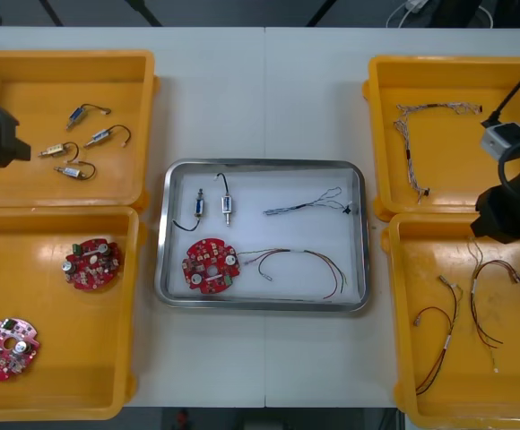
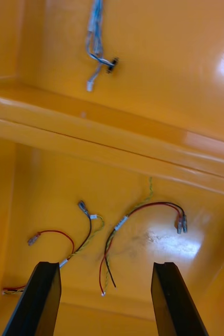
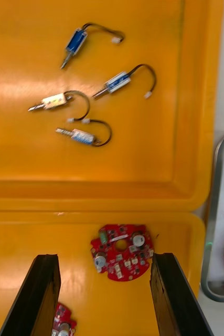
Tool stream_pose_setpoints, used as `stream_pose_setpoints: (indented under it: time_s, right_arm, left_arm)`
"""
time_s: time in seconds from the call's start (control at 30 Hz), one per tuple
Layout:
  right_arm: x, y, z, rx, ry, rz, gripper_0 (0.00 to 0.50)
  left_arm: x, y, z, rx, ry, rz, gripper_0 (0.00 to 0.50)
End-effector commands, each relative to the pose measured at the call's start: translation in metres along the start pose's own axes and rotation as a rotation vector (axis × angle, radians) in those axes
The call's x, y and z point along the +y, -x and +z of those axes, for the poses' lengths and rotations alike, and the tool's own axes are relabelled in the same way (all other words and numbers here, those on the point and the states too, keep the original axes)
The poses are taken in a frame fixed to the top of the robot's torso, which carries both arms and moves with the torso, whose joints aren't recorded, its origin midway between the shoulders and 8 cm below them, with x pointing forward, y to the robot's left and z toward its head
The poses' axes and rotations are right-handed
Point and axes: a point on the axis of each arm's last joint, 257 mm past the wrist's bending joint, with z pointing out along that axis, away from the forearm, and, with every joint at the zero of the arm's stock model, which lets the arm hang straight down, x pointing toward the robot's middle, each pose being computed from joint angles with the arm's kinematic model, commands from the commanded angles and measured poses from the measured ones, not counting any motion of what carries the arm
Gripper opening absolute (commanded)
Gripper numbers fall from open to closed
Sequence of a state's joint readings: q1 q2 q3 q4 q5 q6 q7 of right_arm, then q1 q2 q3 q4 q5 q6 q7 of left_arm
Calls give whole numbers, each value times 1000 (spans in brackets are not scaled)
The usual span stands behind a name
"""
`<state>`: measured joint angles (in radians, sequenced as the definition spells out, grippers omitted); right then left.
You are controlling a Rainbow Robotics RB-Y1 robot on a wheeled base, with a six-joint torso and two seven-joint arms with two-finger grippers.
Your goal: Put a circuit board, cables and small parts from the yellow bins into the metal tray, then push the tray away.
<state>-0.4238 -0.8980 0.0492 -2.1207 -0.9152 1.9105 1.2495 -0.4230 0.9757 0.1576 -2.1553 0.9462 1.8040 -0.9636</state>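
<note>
Spanning the front view is a light table (image 1: 260, 98), matt, w/ a seam down the ctr; dark floor shows beyond its far edge. At its middle sits the metal tray (image 1: 262, 167): rectangular, rounded corners, shiny rim, white inside. In it:
- a round red circuit board (image 1: 211, 265) near the near-left corner
- two small metal parts (image 1: 199, 208) side by side beyond the board, ea. w/ a thin black lead
- a twisted blue & white cable (image 1: 305, 206) toward the far right
- a red & yellow cable (image 1: 300, 266) looping just right of the board

All four bins are glossy yellow plastic:
- far-left bin (image 1: 27, 81): four spare parts (image 1: 81, 143)
- near-left bin (image 1: 63, 340): two spare boards (image 1: 92, 263)
- far-right bin (image 1: 457, 152): two twisted cables (image 1: 412, 152)
- near-right bin (image 1: 421, 260): loose thin cables (image 1: 475, 305), red, yellow & black

The left gripper (image 3: 104, 257) hangs over the near-left bin, fingers wide apart & gripping nothing; a spare board lies below, seen btw them. The right gripper (image 2: 106, 264) hangs over the near-right bin, also wide & empty, w/ the loose cables beneath.
</note>
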Motion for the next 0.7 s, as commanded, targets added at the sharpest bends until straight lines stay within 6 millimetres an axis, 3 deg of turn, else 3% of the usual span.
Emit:
stream_pose_setpoints:
  time_s: [0.03,0.27,0.43,0.7]
  right_arm:
    - [30,27,-5,-39,-7,-119,500]
    - [79,40,1,-46,24,-298,500]
    - [112,46,5,-27,82,-399,500]
    - [157,55,14,20,139,-596,500]
  left_arm:
    - [50,-11,-11,34,14,25,500]
    - [77,-40,-8,44,24,-45,500]
    - [83,-58,-4,54,35,-44,500]
    - [90,-79,-23,92,87,-19,500]
